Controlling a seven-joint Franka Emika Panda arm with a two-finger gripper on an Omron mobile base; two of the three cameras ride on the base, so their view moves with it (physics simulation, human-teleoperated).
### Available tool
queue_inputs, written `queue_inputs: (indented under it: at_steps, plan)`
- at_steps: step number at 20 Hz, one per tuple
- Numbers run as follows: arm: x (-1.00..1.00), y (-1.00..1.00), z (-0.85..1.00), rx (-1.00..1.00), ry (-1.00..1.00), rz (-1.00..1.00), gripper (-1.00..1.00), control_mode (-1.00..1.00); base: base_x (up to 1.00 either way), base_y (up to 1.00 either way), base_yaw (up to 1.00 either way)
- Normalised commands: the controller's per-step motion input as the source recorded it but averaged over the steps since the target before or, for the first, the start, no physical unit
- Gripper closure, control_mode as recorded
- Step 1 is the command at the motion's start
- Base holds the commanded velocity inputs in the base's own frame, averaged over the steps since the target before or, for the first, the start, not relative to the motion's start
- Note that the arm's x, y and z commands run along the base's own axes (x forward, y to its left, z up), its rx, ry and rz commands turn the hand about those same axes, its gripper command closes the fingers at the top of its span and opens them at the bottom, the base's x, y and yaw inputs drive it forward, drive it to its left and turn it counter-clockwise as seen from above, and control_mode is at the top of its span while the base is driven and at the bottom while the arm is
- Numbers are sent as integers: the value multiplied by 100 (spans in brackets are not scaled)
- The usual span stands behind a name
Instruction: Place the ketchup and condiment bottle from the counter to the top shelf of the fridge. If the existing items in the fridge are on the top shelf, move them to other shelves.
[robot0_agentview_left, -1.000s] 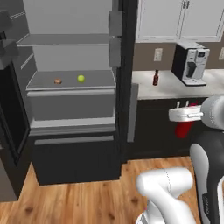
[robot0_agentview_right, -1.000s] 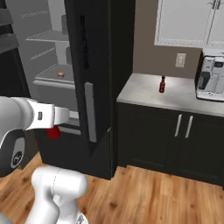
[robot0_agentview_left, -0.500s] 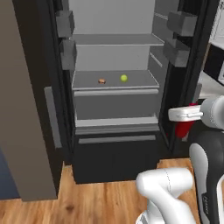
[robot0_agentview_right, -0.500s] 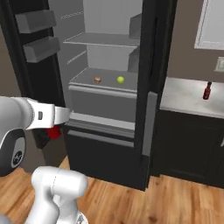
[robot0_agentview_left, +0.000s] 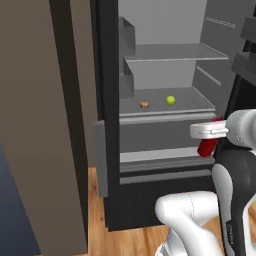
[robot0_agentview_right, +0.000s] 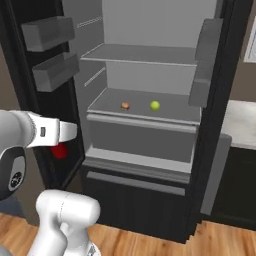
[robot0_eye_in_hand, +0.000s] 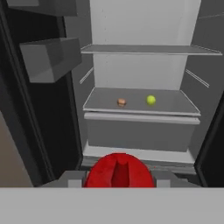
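Ketchup bottle (robot0_eye_in_hand: 119, 170) is red and sits clamped between the two fingers of the gripper (robot0_agentview_left: 207, 141), held low in front of the open fridge (robot0_agentview_right: 145, 120), level with the drawer front and below both shelves. Note that over the last second the base has driven from the counter side to face the fridge squarely, so the whole scene has shifted while the bottle has stayed in the grip; you can judge the carry as nearly done and the lift toward the shelf as the next step. Top shelf (robot0_eye_in_hand: 148, 49) carries nothing visible, so you likely need not relocate anything. Lower shelf (robot0_eye_in_hand: 175, 105) holds two items: one small brown item (robot0_eye_in_hand: 121, 102) and one yellow-green ball (robot0_eye_in_hand: 151, 99), near each other but apart. Count one bottle in hand.
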Motion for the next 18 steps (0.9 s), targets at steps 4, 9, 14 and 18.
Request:
queue_inputs:
  at_steps: [4,9,14,18]
  plan:
    - [0,0,0,0,0,0,100,100,44,-13,-15]
    - [0,0,0,0,0,0,100,100,25,-17,-11]
    - [0,0,0,0,0,0,100,100,59,-4,-11]
    - [0,0,0,0,0,0,100,100,62,-2,-7]
